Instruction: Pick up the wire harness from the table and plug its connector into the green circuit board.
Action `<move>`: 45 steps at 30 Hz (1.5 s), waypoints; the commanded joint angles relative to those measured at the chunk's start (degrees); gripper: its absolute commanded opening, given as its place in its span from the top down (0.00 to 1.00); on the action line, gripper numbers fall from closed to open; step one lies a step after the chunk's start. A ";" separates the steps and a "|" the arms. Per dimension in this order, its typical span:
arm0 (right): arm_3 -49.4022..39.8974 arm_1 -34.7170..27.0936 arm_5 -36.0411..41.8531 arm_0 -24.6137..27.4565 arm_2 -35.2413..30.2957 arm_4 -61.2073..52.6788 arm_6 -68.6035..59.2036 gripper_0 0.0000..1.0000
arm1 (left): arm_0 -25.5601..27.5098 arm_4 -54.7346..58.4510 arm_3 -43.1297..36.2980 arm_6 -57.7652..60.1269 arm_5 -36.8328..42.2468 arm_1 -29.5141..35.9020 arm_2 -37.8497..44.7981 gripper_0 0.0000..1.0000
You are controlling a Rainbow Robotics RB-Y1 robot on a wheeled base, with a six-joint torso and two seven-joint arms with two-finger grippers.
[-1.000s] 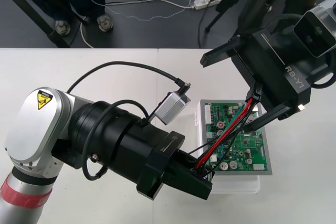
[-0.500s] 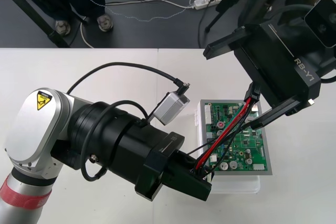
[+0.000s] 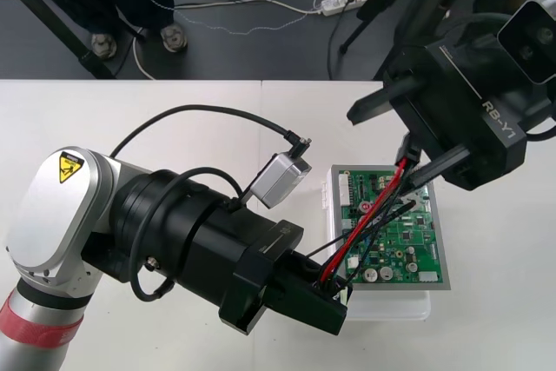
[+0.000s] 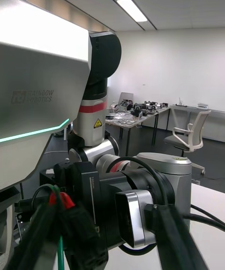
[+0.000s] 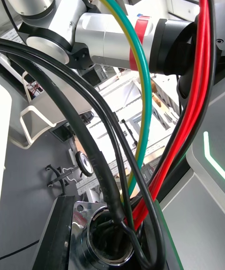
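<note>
Left gripper (image 3: 334, 297): you have it well above the near-left corner of the green circuit board (image 3: 408, 241). Its fingers are closed narrow on the socket end of the wire harness (image 3: 369, 219). In the left wrist view the round metal socket (image 5: 108, 244) sits clamped between them, with the red, green and black wires rising out of it.

Right gripper (image 3: 415, 169): you have it above the far-right part of the board, raised off it. Its fingers are still closing on the other end of the harness; the right wrist view has the red and green wires (image 4: 58, 200) running in between them.

Harness position: off the surface (image 3: 174, 119) and strung in a near-straight diagonal over the board, from the left gripper at the near-left up to the right gripper at the far-right. The red wire is uppermost and the black ones run alongside.

Plug: hidden at the right fingers, so you cannot tell its orientation, and nothing shows it seated in the board.
</note>
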 commanded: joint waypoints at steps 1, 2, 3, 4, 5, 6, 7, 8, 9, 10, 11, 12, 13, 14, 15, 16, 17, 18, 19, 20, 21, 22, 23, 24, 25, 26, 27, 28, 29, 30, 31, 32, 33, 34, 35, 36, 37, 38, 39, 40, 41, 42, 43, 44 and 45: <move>-1.98 -2.05 -0.30 -2.45 0.89 -0.97 -2.15 0.84 | 1.05 1.05 -1.99 -2.74 -1.51 1.40 -0.81 1.00; -2.07 -2.05 -0.30 -2.45 0.89 -0.97 -2.06 0.91 | 1.05 1.05 -1.91 -2.74 -1.51 1.40 -0.81 1.00; -2.16 -2.05 -0.30 -2.36 0.89 -0.97 -2.15 0.94 | 1.05 1.05 -1.99 -2.74 -1.51 1.40 -0.81 1.00; -2.16 -2.05 -0.30 -2.36 0.89 -1.05 -2.15 1.00 | 1.05 1.05 -1.99 -2.74 -1.51 1.40 -0.81 1.00; -2.16 -2.05 -0.30 -2.45 0.89 -1.05 -2.15 1.00 | 1.05 1.05 -1.91 -2.74 -1.51 1.40 -0.81 1.00; -2.16 -2.05 -0.30 -2.36 0.89 -1.05 -2.15 1.00 | 1.05 1.05 -1.91 -2.74 -1.51 1.40 -0.81 1.00; -2.16 -2.05 -0.30 -2.45 0.98 -1.32 -2.15 1.00 | 1.05 1.05 -1.91 -2.82 -1.51 1.40 -0.81 1.00; -2.16 -2.05 -0.30 -2.45 1.16 -1.41 -2.15 1.00 | 1.05 1.05 -1.99 -2.82 -1.51 1.40 -0.81 1.00; -2.16 -2.05 -0.30 -2.36 1.24 -1.49 -2.15 1.00 | 1.05 1.14 -1.99 -2.91 -1.51 1.40 -0.81 1.00; -2.16 -2.05 -0.30 -2.36 1.33 -1.58 -2.24 1.00 | 1.05 1.14 -1.99 -3.00 -1.51 1.40 -0.81 1.00; -2.07 -2.05 -0.30 -2.36 1.42 -1.67 -2.32 1.00 | 1.05 1.23 -1.99 -2.91 -1.51 1.40 -0.81 1.00; -2.07 -2.05 -0.30 -2.27 1.51 -1.76 -2.32 1.00 | 1.14 1.14 -1.99 -3.00 -1.51 1.40 -0.81 1.00; -2.07 -2.05 -0.30 -2.27 1.51 -1.93 -2.32 1.00 | 1.14 1.23 -1.99 -3.00 -1.51 1.40 -0.81 1.00; -2.07 -2.05 -0.30 -2.18 1.60 -1.93 -2.41 1.00 | 1.14 1.14 -1.99 -3.00 -1.51 1.40 -0.81 1.00; -2.07 -2.05 -0.30 -2.18 1.51 -1.93 -2.41 1.00 | 1.05 1.23 -1.99 -3.00 -1.51 1.49 -0.81 1.00; -1.90 -2.05 -0.30 -2.10 1.60 -1.85 -2.41 1.00 | 1.14 1.23 -1.99 -3.00 -1.51 1.49 -0.81 1.00; -1.90 -2.05 -0.30 -2.01 1.51 -1.93 -2.41 1.00 | 1.14 1.23 -1.99 -3.09 -1.51 1.49 -0.73 1.00; -1.72 -2.05 -0.30 -2.01 1.51 -1.93 -2.41 1.00 | 1.14 1.40 -1.99 -3.09 -1.51 1.58 -0.81 1.00; -1.54 -2.05 -0.30 -1.92 1.51 -1.93 -2.50 1.00 | 1.14 1.58 -1.99 -3.09 -1.51 1.58 -0.73 1.00; -1.54 -2.05 -0.30 -1.83 1.60 -1.93 -2.41 1.00 | 1.14 1.67 -1.99 -3.09 -1.51 1.58 -0.73 1.00; -1.46 -2.05 -0.30 -1.74 1.60 -1.93 -2.41 1.00 | 1.14 1.75 -1.99 -3.09 -1.51 1.58 -0.55 1.00; -1.46 -2.05 -0.30 -1.74 1.60 -1.93 -2.32 1.00 | 1.14 1.75 -1.99 -3.18 -1.51 1.58 -0.46 1.00; -1.46 -2.05 -0.30 -1.74 1.51 -1.93 -2.24 1.00 | 1.14 1.84 -1.99 -3.35 -1.51 1.58 -0.37 1.00; -1.54 -2.05 -0.30 -1.74 1.51 -1.93 -2.15 1.00 | 1.14 1.84 -1.91 -3.79 -1.51 1.58 -0.11 1.00; -1.46 -2.05 -0.30 -1.74 1.51 -1.93 -2.15 1.00 | 1.14 1.75 -1.91 -4.05 -1.51 1.58 0.24 0.63; -1.37 -2.05 -0.30 -1.74 1.51 -1.93 -2.15 1.00 | 1.14 1.75 -1.91 -4.14 -1.51 1.58 0.50 0.40; -1.19 -2.05 -0.30 -1.83 1.51 -1.93 -2.15 1.00 | 1.14 1.75 -1.91 -4.49 -1.51 1.58 1.12 0.07; -1.02 -2.05 -0.30 -1.74 1.60 -1.93 -1.97 1.00 | 1.14 1.75 -1.99 -4.85 -1.51 1.58 1.73 0.00; -1.02 -2.05 -0.30 -1.74 1.60 -1.93 -1.97 1.00 | 1.14 1.75 -1.99 -5.28 -1.51 1.67 2.00 0.00; -1.02 -2.05 -0.30 -1.83 1.60 -1.93 -1.88 1.00 | 1.14 1.75 -1.99 -6.08 -1.51 1.58 2.61 0.00; -1.02 -2.05 -0.30 -1.74 1.60 -1.93 -1.97 1.00 | 1.23 1.58 -1.99 -6.95 -1.51 1.58 3.23 0.00; -0.93 -2.05 -0.30 -1.83 1.51 -1.93 -1.88 1.00 | 1.23 1.49 -1.99 -7.22 -1.51 1.67 3.58 0.00; -0.93 -2.05 -0.30 -1.83 1.60 -1.93 -1.88 1.00 | 1.14 1.14 -1.99 -7.57 -1.51 1.67 4.46 0.00; -0.84 -2.05 -0.30 -1.74 1.60 -1.93 -1.88 1.00 | 1.14 1.14 -1.99 -7.92 -1.51 1.58 5.25 0.00; -0.84 -2.05 -0.30 -1.74 1.60 -1.93 -1.88 1.00 | 1.14 1.14 -1.99 -8.01 -1.51 1.67 5.60 0.00; -0.67 -2.05 -0.30 -1.66 1.60 -1.93 -1.88 1.00 | 1.14 1.14 -1.99 -8.45 -1.51 1.67 6.57 0.00; -0.49 -2.05 -0.30 -1.57 1.51 -1.93 -1.88 1.00 | 1.14 1.14 -1.99 -9.77 -1.51 1.67 7.62 0.00; -0.40 -2.05 -0.30 -1.48 1.60 -1.93 -1.88 1.00 | 1.14 1.14 -1.99 -10.47 -1.51 1.67 8.15 0.00; -0.14 -2.05 -0.30 -1.22 1.60 -1.93 -1.88 1.00 | 1.05 1.14 -1.99 -11.44 -1.51 1.84 9.21 0.00; 0.13 -2.05 -0.30 -1.13 1.51 -1.93 -1.88 1.00 | 1.05 1.14 -1.99 -12.23 -1.51 2.11 10.00 0.00; 0.21 -2.05 -0.30 -1.04 1.60 -1.93 -1.88 1.00 | 1.05 1.14 -1.99 -12.67 -1.51 2.37 10.44 0.00; 0.48 -2.05 -0.30 -0.78 1.51 -1.93 -1.88 1.00 | 1.14 1.14 -1.99 -13.63 -1.51 2.90 11.14 0.00; 0.56 -2.05 -0.30 -0.34 1.51 -1.93 -1.88 1.00 | 1.14 1.05 -1.99 -14.69 -1.51 3.43 11.93 0.00; 0.56 -2.05 -0.30 -0.16 1.51 -1.85 -1.88 1.00 | 1.14 1.14 -1.99 -15.22 -1.51 3.51 12.28 0.00; 0.56 -2.23 -0.30 0.19 1.51 -1.85 -1.80 1.00 | 1.14 1.05 -1.99 -16.36 -1.51 3.95 13.34 0.00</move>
